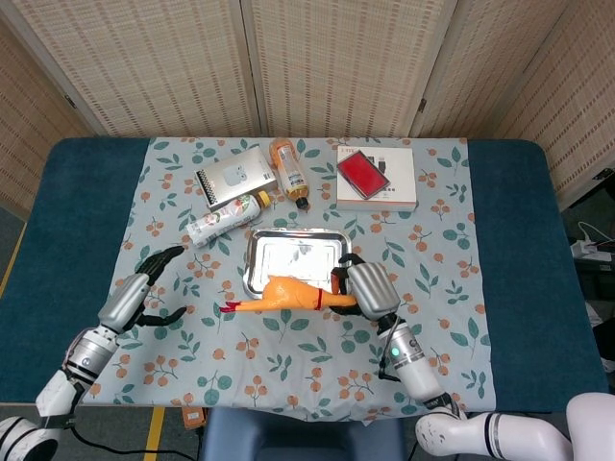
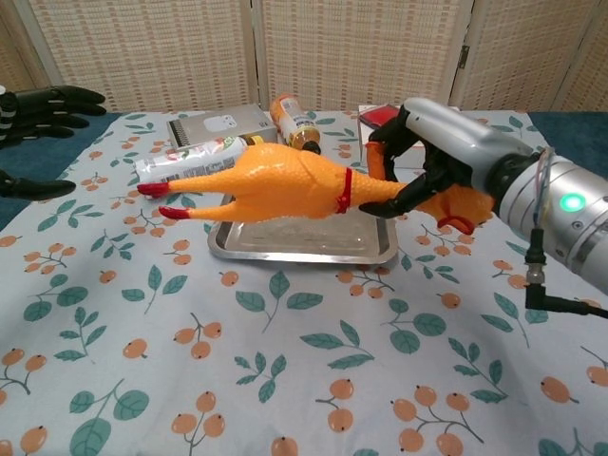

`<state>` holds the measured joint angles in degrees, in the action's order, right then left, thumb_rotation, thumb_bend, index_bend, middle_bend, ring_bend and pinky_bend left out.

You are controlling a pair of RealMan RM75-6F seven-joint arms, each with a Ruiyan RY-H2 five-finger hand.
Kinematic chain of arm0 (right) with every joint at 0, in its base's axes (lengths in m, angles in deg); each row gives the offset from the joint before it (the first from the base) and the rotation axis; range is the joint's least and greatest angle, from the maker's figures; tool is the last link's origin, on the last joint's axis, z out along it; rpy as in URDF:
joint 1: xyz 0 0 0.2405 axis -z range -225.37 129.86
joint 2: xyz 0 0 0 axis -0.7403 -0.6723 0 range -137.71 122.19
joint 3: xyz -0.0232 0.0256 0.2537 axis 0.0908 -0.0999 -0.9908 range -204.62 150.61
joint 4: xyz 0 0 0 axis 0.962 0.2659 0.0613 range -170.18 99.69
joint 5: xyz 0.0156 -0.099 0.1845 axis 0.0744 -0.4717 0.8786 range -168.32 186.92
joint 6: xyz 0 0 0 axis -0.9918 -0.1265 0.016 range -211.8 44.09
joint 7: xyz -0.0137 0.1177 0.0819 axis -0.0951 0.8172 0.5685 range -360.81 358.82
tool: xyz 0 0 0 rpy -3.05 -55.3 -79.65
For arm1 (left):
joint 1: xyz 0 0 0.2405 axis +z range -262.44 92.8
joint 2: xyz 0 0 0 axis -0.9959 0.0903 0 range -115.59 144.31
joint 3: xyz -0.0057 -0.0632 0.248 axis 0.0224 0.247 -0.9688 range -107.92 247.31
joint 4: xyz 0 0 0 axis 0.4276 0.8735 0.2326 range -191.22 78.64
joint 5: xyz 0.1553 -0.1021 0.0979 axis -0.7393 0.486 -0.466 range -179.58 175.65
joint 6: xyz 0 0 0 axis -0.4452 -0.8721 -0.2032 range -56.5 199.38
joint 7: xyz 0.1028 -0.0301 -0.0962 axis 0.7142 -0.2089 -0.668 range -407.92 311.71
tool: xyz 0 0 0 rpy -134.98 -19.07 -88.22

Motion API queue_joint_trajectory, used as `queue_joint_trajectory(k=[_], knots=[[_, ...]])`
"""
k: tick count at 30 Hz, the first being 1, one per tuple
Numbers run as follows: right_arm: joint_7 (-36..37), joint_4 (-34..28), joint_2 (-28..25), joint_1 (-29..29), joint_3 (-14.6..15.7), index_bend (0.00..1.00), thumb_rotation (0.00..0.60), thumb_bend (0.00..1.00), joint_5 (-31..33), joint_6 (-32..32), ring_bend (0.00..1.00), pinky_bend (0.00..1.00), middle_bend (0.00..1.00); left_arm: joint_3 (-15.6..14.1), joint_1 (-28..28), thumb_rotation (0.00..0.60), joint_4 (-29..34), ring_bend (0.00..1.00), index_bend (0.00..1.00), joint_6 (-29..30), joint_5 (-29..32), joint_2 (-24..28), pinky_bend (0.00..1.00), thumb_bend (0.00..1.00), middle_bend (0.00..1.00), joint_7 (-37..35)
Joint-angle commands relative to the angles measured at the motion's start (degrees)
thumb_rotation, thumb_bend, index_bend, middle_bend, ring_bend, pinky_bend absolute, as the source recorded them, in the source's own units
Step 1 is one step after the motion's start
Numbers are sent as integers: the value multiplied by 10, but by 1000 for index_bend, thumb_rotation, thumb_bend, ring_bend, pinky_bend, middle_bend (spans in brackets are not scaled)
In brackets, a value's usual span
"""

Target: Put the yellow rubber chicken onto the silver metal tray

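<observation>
Lower left of the head view: the left robot hand [image 1: 135, 293], dark fingers spread and holding nothing, hovering over the leaf-and-berry patterned cloth [image 1: 192, 365] that covers the blue bench [image 1: 67, 221]; it takes no part in the work. Upper middle, left to right: a grey-white spiral-bound notebook, a white bottle with a yellow cap lying on its side [image 1: 226, 218], an orange juice bottle also lying down [image 1: 288, 170], and a white box with a red panel on its lid [image 1: 376, 177]. Centre: the shallow rectangular silver metal tray [image 1: 256, 279], with nothing resting inside it. Just below the tray's near rim in the head view: the yellow rubber chicken [image 1: 288, 294], lifted clear of the cloth and lying level, red feet pointing towards the left of the frame, head end on the right. Right of centre: the right robot hand [image 1: 365, 288], fingers closed around the chicken's neck beside the red collar, as the chest view shows plainly. Step in hand, as judged: carrying, with the grasp made and the placing not yet done. Next move calls for shifting the chicken further up the frame until its body is over the tray, lowering it, then loosening the fingers.
</observation>
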<state>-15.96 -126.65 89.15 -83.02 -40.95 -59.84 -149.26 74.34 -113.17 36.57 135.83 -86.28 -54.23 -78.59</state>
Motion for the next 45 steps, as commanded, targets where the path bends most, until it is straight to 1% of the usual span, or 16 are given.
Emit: queue_joint_trajectory(k=[1,5,9,15,19,22,26,27,28,29,30,32,34,36,42,45], knots=[[7,38,15,-12,-13,975,600,242,10,9,783,1000,695,-6,12,600,-15,0,0,11,-3,9,0,301,0,-20],[17,110,56,-33,-29,975,600,241,24,22,783,1000,695,-15,17,600,-28,0,0,16,-19,7,0,301,0,-28],[31,210,114,-62,-41,975,600,242,28,37,783,1000,697,-20,15,600,-33,0,0,13,-29,4,0,299,0,-31],[94,343,194,-97,-57,975,600,241,22,52,764,1000,697,-18,8,600,-42,0,0,2,-23,-6,0,308,0,-21],[130,418,231,-111,-55,958,600,241,7,56,704,971,697,-18,4,600,-51,0,0,-7,-19,-11,0,313,0,-25],[152,457,245,-116,-50,868,600,239,-7,53,611,877,660,-18,3,600,-55,0,0,-9,-18,-12,0,313,0,-27],[163,473,239,-119,-44,652,600,238,-8,83,385,664,450,-18,2,600,-59,0,0,-11,-18,-14,0,312,0,-31],[160,472,236,-120,-43,526,600,238,-7,89,309,596,374,-18,2,600,-60,0,0,-12,-18,-14,0,313,0,-32],[154,469,230,-119,-42,443,600,238,-5,99,268,559,331,-19,1,600,-61,0,0,-13,-18,-15,0,313,0,-32],[150,464,225,-119,-42,292,600,238,-3,105,200,500,258,-19,1,600,-61,0,0,-13,-18,-15,0,313,0,-33],[145,457,219,-119,-42,184,600,237,-1,110,148,451,200,-19,1,600,-61,0,0,-14,-18,-16,0,313,0,-34],[131,448,210,-118,-42,43,600,225,4,117,74,376,107,-19,1,600,-62,0,0,-14,-18,-16,0,313,0,-36],[118,433,200,-117,-45,0,600,206,10,122,34,328,50,-19,1,600,-61,0,0,-14,-17,-15,0,314,0,-37],[109,417,190,-114,-46,0,600,179,11,118,4,271,7,-20,2,600,-60,0,0,-13,-17,-14,0,313,0,-37],[83,367,157,-107,-48,0,600,110,20,120,0,131,0,-19,3,600,-54,0,0,-13,-14,-10,0,313,0,-36],[65,343,140,-106,-48,0,600,74,31,129,0,97,0,-18,2,600,-52,0,0,-15,-13,-9,0,311,0,-38]])
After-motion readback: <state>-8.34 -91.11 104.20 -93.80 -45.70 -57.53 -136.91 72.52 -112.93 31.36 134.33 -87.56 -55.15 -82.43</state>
